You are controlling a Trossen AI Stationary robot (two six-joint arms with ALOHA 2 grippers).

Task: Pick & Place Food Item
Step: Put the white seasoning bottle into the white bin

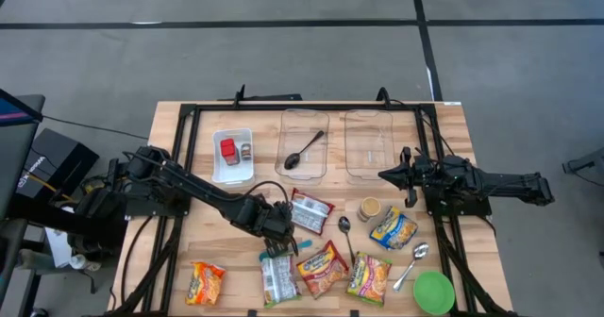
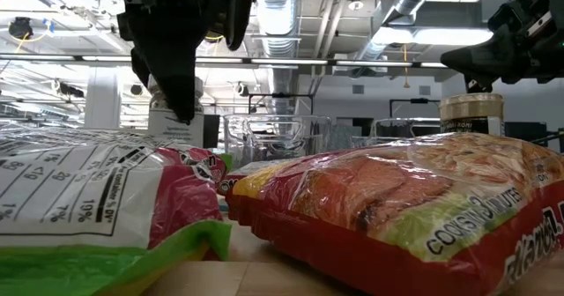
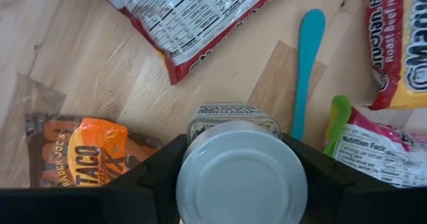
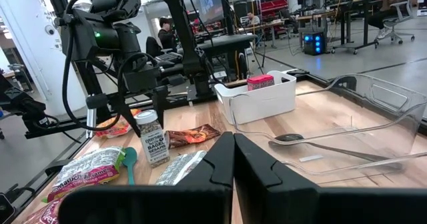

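Note:
My left gripper point(image 1: 276, 237) is near the table's middle front, pointing steeply down and shut on a small seasoning jar point(image 4: 153, 141) with a white lid and a printed label. The jar also shows behind the dark fingers in the low view point(image 2: 174, 124). Near it lie a teal spatula point(image 3: 305, 71) and food packets point(image 1: 323, 268). My right gripper point(image 1: 385, 175) waits shut and level at the right side, touching nothing. My left gripper has the jar's top end between its two fingers point(image 3: 157, 177), one on either side of the round white lid point(image 3: 241, 174). The fingers come from above, slanting down. The jar stands below them, lid up and slightly tilted; it appears to rest on the table.
At the back stand a white bin point(image 1: 232, 166) with a red item and two clear containers point(image 1: 368, 142), one holding a black spoon point(image 1: 304, 150). Several packets, a second jar point(image 1: 369, 208), two spoons point(image 1: 413, 263) and a green bowl point(image 1: 433, 291) crowd the front.

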